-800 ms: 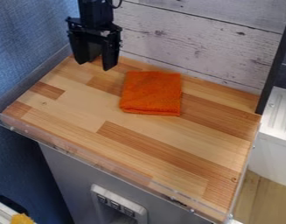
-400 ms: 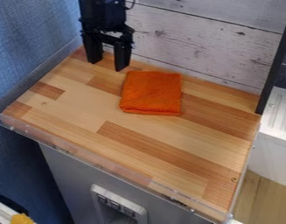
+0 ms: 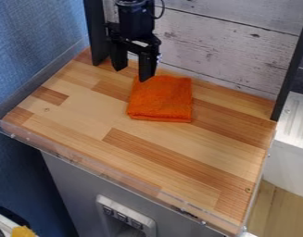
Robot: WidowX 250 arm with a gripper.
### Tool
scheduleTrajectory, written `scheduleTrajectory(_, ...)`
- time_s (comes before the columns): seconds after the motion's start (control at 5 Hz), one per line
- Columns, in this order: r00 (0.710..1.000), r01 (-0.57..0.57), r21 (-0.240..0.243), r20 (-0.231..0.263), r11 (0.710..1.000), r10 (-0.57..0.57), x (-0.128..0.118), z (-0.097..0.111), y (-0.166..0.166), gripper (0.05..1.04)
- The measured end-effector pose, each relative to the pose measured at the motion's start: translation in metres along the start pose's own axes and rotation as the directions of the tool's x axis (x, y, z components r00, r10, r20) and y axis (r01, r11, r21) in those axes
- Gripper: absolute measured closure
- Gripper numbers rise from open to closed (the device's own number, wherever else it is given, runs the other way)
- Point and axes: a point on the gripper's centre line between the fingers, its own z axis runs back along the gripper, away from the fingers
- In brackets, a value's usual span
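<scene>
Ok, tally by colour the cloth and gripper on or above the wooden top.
Orange: 1, the folded cloth lying on the wooden top
Black: 1, the gripper, its fingers apart
Total: 2

The pincer [image 3: 131,75] has moved from the far left corner of the table [image 3: 85,115] rightward to the orange cloth [image 3: 161,99]; one fingertip now overlaps the cloth's far left corner in the view, though contact cannot be told; the arm's shift has uncovered a black upright post [image 3: 97,32] by the wall.
</scene>
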Motion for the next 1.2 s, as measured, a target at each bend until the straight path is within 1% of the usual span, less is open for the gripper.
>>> scheduleTrajectory(0.4,0.996,0.094,0.008,0.007,0.996,-0.094,0.007,-0.003,-0.018,0.084)
scheduleTrajectory(0.6,0.993,0.121,0.011,0.012,0.993,-0.121,0.008,-0.002,-0.026,0.085)
scheduleTrajectory(0.8,0.990,0.142,0.005,0.005,0.990,-0.142,0.009,0.000,-0.034,0.088)
scheduleTrajectory(1.0,0.988,0.154,-0.003,0.010,0.988,-0.154,0.013,0.005,-0.042,0.121)
scheduleTrajectory(1.2,0.986,0.166,-0.003,0.024,0.986,-0.165,0.017,0.005,-0.048,0.395)
